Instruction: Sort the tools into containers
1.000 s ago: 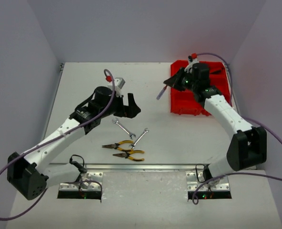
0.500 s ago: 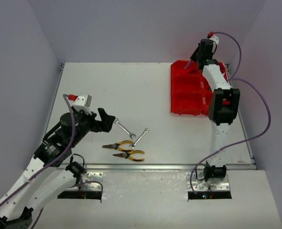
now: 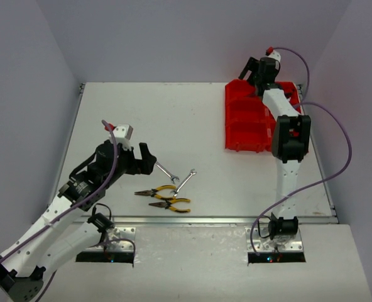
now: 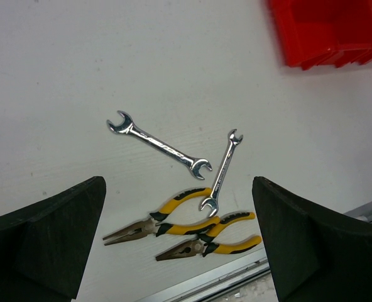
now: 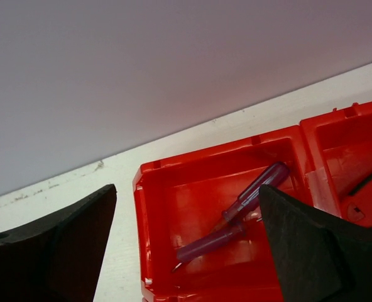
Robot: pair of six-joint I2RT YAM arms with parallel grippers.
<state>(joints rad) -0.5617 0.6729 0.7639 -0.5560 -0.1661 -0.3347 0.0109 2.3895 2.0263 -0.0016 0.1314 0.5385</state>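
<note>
Two silver wrenches point(image 4: 158, 145) point(image 4: 222, 170) and two yellow-handled pliers point(image 4: 167, 220) point(image 4: 205, 246) lie together on the white table near its front edge. My left gripper point(image 4: 178, 182) hangs open above them, touching none; from above it point(image 3: 149, 160) sits just left of the nearer wrench point(image 3: 164, 170). My right gripper point(image 5: 187, 189) is open over the far left compartment of the red containers point(image 5: 139, 214). Two purple-handled screwdrivers point(image 5: 258, 192) point(image 5: 211, 242) lie crossed in that compartment. In the top view this gripper point(image 3: 251, 70) is at the far end of the red tray point(image 3: 239, 126).
The neighbouring compartment on the right holds something dark point(image 5: 368, 179), only partly visible. A metal strip point(image 3: 205, 220) runs along the table's front edge just below the pliers. The back wall rises close behind the tray.
My right gripper has opened and the screwdriver it held now lies in the far compartment. The left arm shifted left, away from the wrenches, still open.
</note>
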